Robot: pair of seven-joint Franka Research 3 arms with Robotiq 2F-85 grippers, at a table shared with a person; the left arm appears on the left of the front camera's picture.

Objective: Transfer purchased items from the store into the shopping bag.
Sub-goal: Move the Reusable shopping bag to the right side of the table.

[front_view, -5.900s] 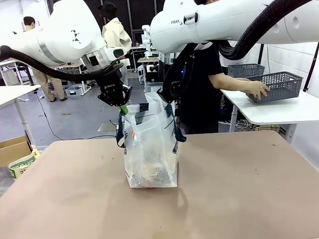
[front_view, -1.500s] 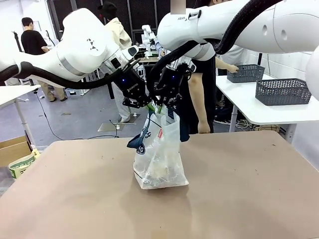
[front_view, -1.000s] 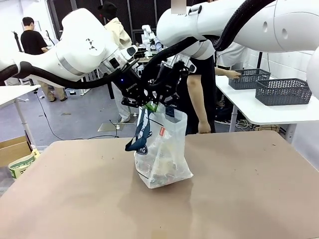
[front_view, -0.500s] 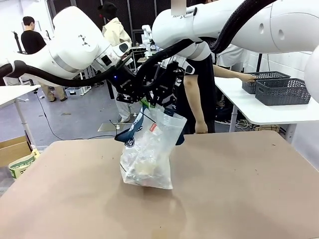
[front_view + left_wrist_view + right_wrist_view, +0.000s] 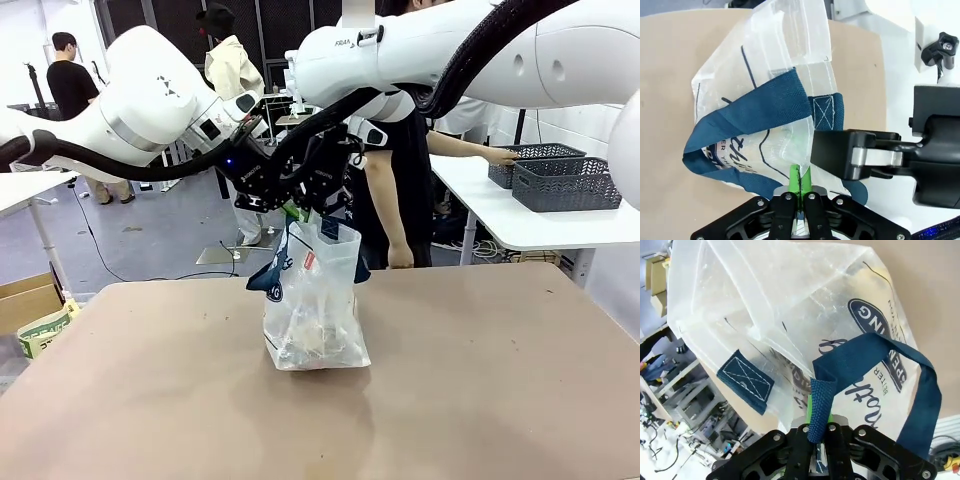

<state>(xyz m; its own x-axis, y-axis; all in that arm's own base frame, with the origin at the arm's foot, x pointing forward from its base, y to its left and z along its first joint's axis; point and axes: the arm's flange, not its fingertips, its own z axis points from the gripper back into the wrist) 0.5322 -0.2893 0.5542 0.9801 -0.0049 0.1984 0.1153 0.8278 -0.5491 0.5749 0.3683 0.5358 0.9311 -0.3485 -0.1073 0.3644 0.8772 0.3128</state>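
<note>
You have both grippers meeting above the middle of the brown table [image 5: 500,400], at the top of the shopping bag [image 5: 315,300]. The left gripper [image 5: 285,205] comes in from the left, and its green pads [image 5: 799,181] are pressed together on a fold of the bag's translucent rim. The right gripper [image 5: 322,205] sits just beside it, nearly touching. In the right wrist view its jaws are pinched on a doubled end of the navy strap handle [image 5: 867,365].

The bag hangs from these two grips with its mouth gathered narrow and its body tilted slightly. You cannot tell from the front whether its bottom rests on the table or sits just clear of it. The other navy strap [image 5: 747,117] droops in a loop down the bag's left side. The oval logo [image 5: 875,322] shows on the bag's wall below the held strap.

Through the plastic, the purchased items [image 5: 310,342] lie as a pale, indistinct heap at the bottom.

Far right, on the white side table [image 5: 520,225], stands a dark grey basket [image 5: 565,183] with a second basket [image 5: 528,160] just behind it. The person's hand [image 5: 499,156] touches the second one's rim.
</note>
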